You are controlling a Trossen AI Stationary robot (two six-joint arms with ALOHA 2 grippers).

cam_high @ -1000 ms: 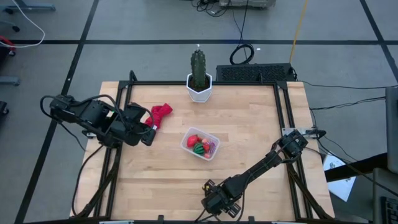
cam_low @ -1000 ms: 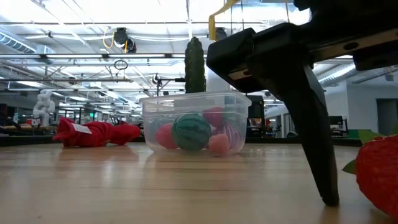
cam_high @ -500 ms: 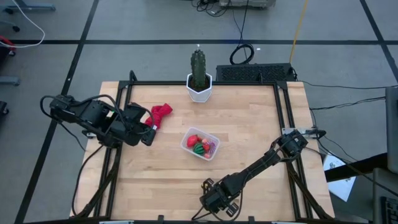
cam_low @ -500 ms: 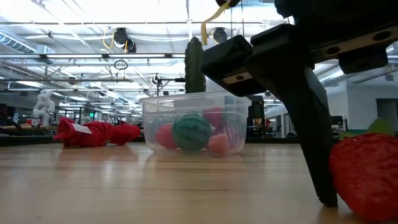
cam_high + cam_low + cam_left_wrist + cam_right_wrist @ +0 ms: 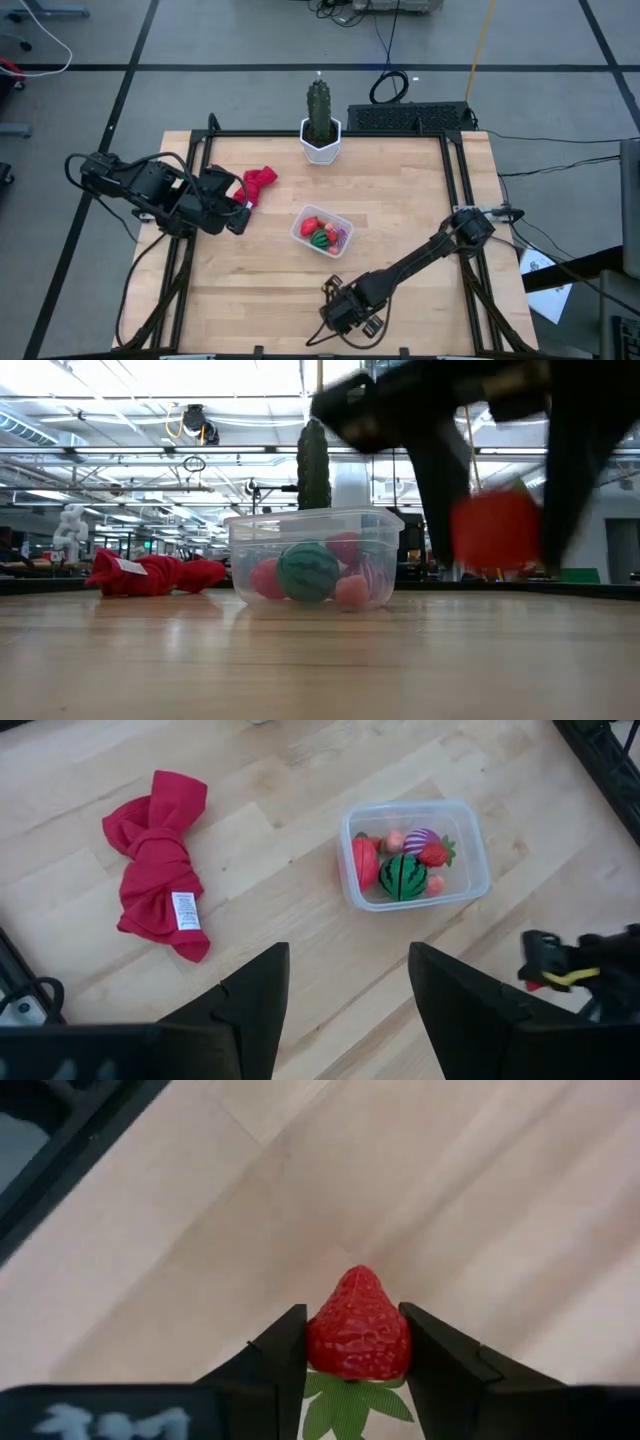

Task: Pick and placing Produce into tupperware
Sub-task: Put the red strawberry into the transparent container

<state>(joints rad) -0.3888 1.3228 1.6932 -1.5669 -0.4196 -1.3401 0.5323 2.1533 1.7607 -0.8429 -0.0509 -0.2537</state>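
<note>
The clear tupperware sits mid-table and holds several produce pieces: a green striped ball, a red oval, a purple ball and pink bits. My right gripper, near the table's front edge, is shut on a red strawberry, which the low view shows lifted off the wood. At the table's left, my left gripper hangs open above the wood with nothing between its fingers. My right gripper pinches the strawberry's two sides between its two fingers, near the leafy green end. The fingers come steeply from above. The strawberry is lifted clear of the table, red tip pointing away from the gripper, green leaves back between the fingers.
A knotted red cloth lies at the left, beside my left gripper. A green cactus in a white pot stands at the far edge. Black frame rails run along the table's sides. Bare wood lies between the tub and the strawberry.
My right gripper has shut on the strawberry, which lay on the wood beside its finger, and has lifted it clear of the table, shifting a little toward the far edge.
</note>
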